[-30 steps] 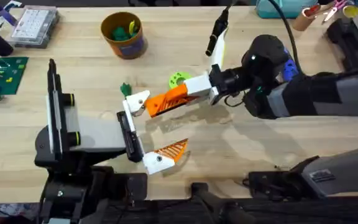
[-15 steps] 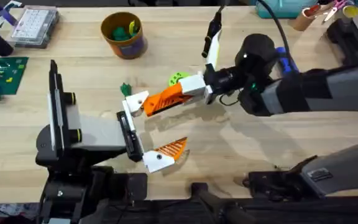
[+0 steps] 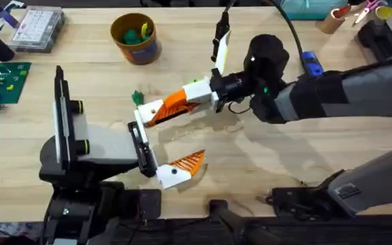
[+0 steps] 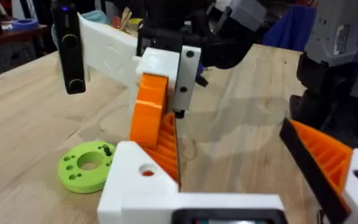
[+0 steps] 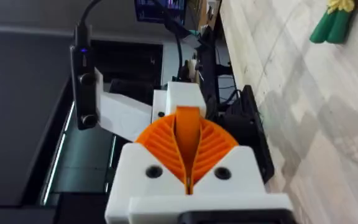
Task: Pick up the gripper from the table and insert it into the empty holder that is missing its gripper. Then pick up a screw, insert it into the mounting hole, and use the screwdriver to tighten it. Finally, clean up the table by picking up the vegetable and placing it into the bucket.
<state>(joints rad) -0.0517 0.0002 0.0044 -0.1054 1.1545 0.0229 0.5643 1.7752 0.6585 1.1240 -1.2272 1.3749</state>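
Note:
My right gripper (image 3: pixel 186 101) reaches in from the right, shut on the loose orange gripper (image 5: pixel 188 134). The piece's wide base sits in the white holder (image 3: pixel 150 109) on my left arm. In the left wrist view the orange piece (image 4: pixel 153 118) runs down into the holder (image 4: pixel 132 186), and orange shows inside the mounting hole (image 4: pixel 146 170). My left gripper (image 3: pixel 165 141) is open, and its other bracket bears an orange finger (image 3: pixel 189 162). The dark-green vegetable (image 3: pixel 137 96) lies just beyond the holder. The yellow-orange bucket (image 3: pixel 135 37) stands at the back left.
A lime-green disc (image 4: pixel 86 165) lies beside the holder, half covered by the right gripper in the overhead view. A black and pale-yellow tool on a cable (image 3: pixel 218 42) lies behind the right arm. A clear parts box (image 3: pixel 38 27) and a green board (image 3: pixel 2 78) sit at the far left.
My right arm has moved left with the orange gripper, bringing its base from just short of the holder into it. The left arm has stayed still.

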